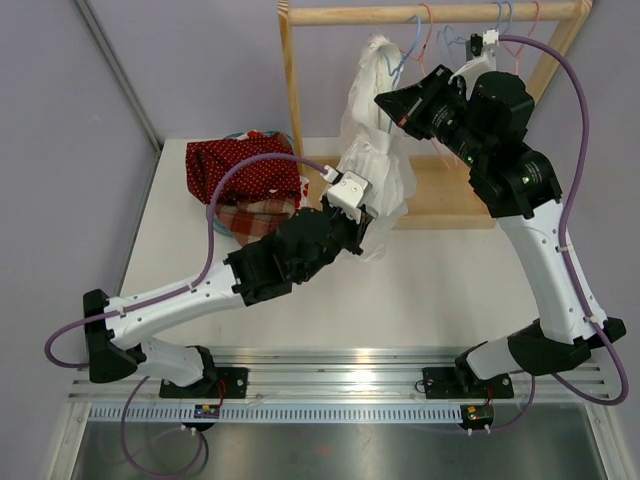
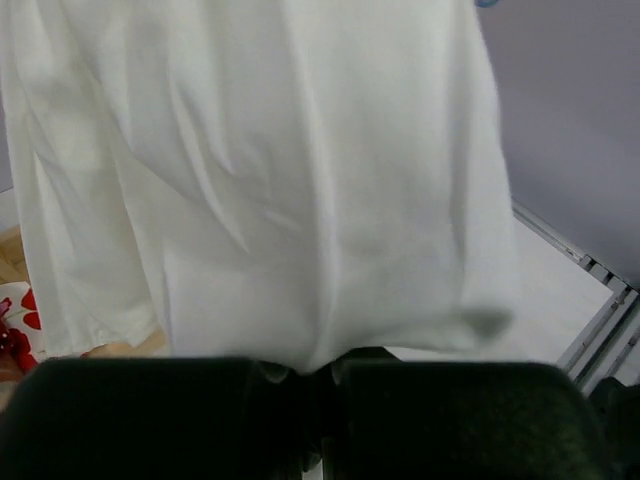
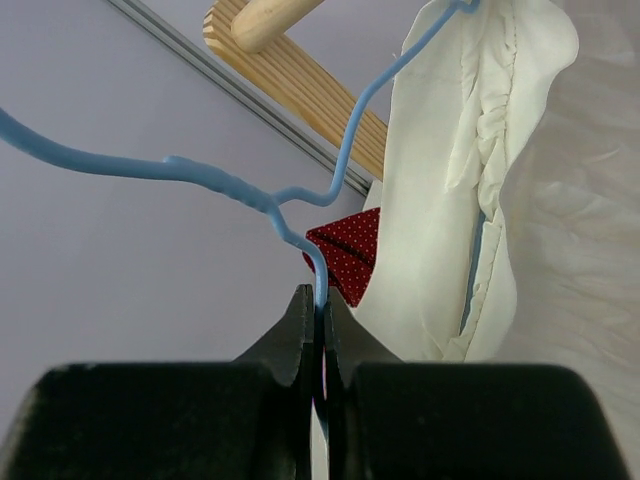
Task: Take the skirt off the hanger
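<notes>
Clamping shut: left pincer (image 2: 310, 375) on skirt (image 2: 280, 180), right pincer (image 3: 318, 312) on hanger (image 3: 215, 180).

Plain pale lilac walls (image 1: 60, 120) close in the space, with a thin grey metal strip (image 1: 116, 72) running up the left one at a slant. A white table (image 1: 440, 290) fills the middle of the room. At its far side stands a light wooden clothes rack (image 1: 291, 80), with a round top rail (image 1: 350, 14) and a flat wooden base (image 1: 445, 202). Along the table's near edge runs a ribbed aluminium rail (image 1: 340, 362), catching bright glare from overhead light. Below it lies a dull steel surface (image 1: 350, 450).
</notes>
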`<state>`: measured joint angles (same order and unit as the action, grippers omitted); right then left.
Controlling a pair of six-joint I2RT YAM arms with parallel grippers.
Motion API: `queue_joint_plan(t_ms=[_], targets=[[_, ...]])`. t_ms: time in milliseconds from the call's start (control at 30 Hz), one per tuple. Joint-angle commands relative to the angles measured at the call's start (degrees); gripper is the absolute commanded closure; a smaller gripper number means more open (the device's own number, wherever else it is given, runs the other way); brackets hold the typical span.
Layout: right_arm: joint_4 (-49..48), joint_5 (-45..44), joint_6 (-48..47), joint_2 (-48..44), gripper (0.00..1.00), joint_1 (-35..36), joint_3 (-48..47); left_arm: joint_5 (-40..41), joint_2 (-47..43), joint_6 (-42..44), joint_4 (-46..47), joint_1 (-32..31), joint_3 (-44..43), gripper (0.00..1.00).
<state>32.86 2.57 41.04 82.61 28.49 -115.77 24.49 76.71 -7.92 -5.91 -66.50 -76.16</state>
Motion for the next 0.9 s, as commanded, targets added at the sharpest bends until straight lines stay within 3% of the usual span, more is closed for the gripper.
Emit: queue_joint_plan(t_ms=[0,233,400,567,700,867], targets=[[-2.55,-0.28,-0.43,1.41,1.0,0.43,-6.46,2.83,-5.24,-0.16,3.8,-5.03,2.49,1.0],[-2.01,-3.96,-2.8,3.79,1.0,0.43,-11.06,17.94,-12.72,-5.16,0.3,-25.39,13.49,1.0],[-2.19,-5.55,-4.03,4.05,1.0,0.43,-12.03,28.22,-12.02,-13.33,-9.37,-35.09,17.0,1.0],[-3.15,-8.01,-5.08,4.23,1.0,0.51,-12.29,34.39,-11.41,-22.12,-13.41,-43.6,19.21,1.0],[-3.16,-10.47,-7.98,6.77,1.0,0.43,-16.05,40.62,-9.3,-25.73,-15.35,-51.61,15.62,1.0],[-3.41,-13.11,-10.45,10.55,1.0,0.43,-19.24,46.87,-3.32,-28.38,-25.71,-59.17,0.24,1.0]])
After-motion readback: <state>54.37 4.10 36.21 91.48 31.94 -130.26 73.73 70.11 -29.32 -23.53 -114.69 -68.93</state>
